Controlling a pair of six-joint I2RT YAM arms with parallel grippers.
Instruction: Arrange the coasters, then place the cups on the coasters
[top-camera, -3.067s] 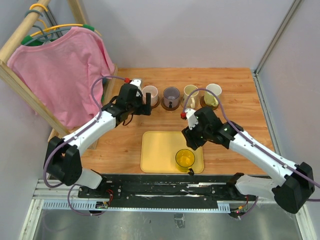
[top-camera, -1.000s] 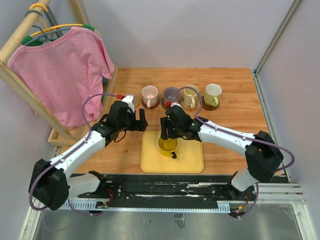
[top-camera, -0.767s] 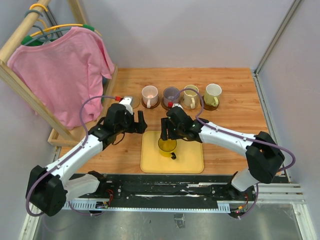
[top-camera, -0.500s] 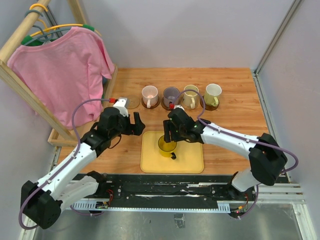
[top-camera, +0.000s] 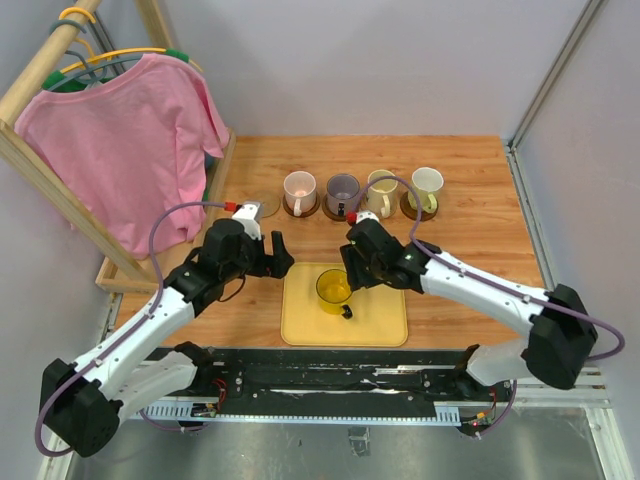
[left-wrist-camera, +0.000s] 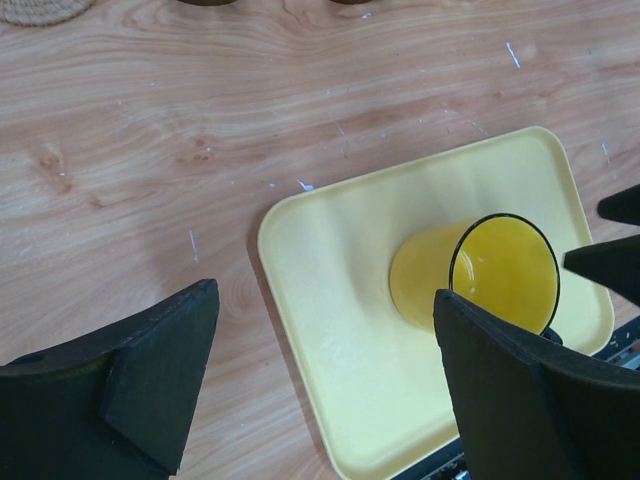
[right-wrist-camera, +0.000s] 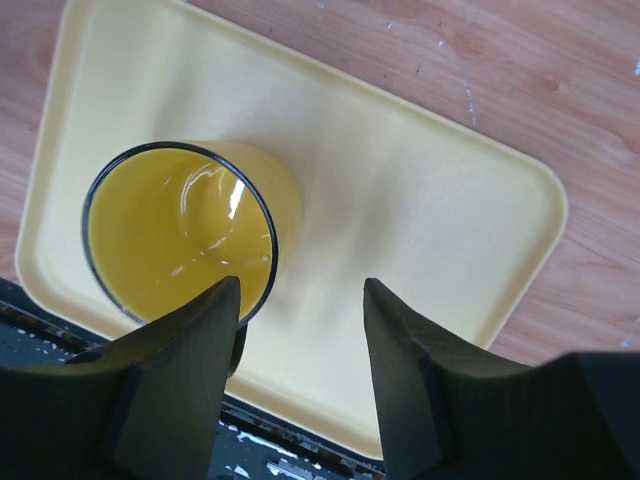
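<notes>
A translucent yellow cup (top-camera: 333, 288) stands upright on the left half of the yellow tray (top-camera: 380, 320). My right gripper (top-camera: 351, 274) is open just right of the cup (right-wrist-camera: 180, 235); one of its fingers (right-wrist-camera: 185, 365) overlaps the rim and only bare tray shows in the gap. My left gripper (top-camera: 279, 254) hovers wide open at the tray's left edge, apart from the cup (left-wrist-camera: 490, 275). In the back row, pink (top-camera: 299, 187), purple-grey (top-camera: 343, 189), cream (top-camera: 380, 190) and whitish (top-camera: 427, 184) cups sit on dark coasters (top-camera: 313, 208). One tan coaster (top-camera: 264, 205) lies bare at the row's left end.
A wooden rack with a pink shirt (top-camera: 125, 130) borders the table's left side. Grey walls close the back and right. The arms' base rail (top-camera: 330, 375) runs just in front of the tray (left-wrist-camera: 330, 300).
The left arm has drawn back from the cup row to the tray's left edge. The right gripper slid rightward off the yellow cup. The cup earlier shifted from front right to left.
</notes>
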